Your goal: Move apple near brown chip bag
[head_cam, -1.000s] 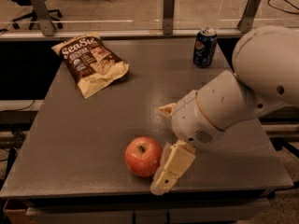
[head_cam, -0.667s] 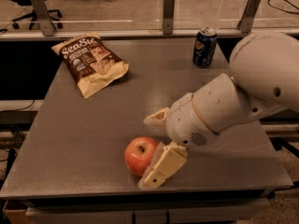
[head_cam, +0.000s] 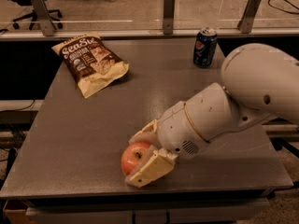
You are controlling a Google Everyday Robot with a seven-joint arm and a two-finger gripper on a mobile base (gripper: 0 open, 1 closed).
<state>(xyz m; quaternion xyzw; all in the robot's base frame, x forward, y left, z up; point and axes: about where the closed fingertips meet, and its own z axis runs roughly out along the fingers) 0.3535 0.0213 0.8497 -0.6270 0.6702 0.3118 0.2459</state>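
Note:
The red apple (head_cam: pixel 134 156) rests on the grey table (head_cam: pixel 84 139) near its front edge. My gripper (head_cam: pixel 131 159) reaches in from the right and straddles the apple. One cream finger (head_cam: pixel 144 135) lies against its far side and the other finger (head_cam: pixel 150 169) against its near side, and the jaws are closing on the apple. The brown chip bag (head_cam: pixel 91 62) lies flat at the far left of the table, well apart from the apple and the gripper.
A blue soda can (head_cam: pixel 205 46) stands upright at the far right of the table. My bulky white arm (head_cam: pixel 243 101) covers the table's right side. A rail with metal posts (head_cam: pixel 169 10) runs behind the table, with office chairs beyond it.
The gripper has moved left from beside the apple until its fingers lie on both sides of it, and the fingers have drawn closer together. The apple has shifted slightly left; the bag and can have not moved.

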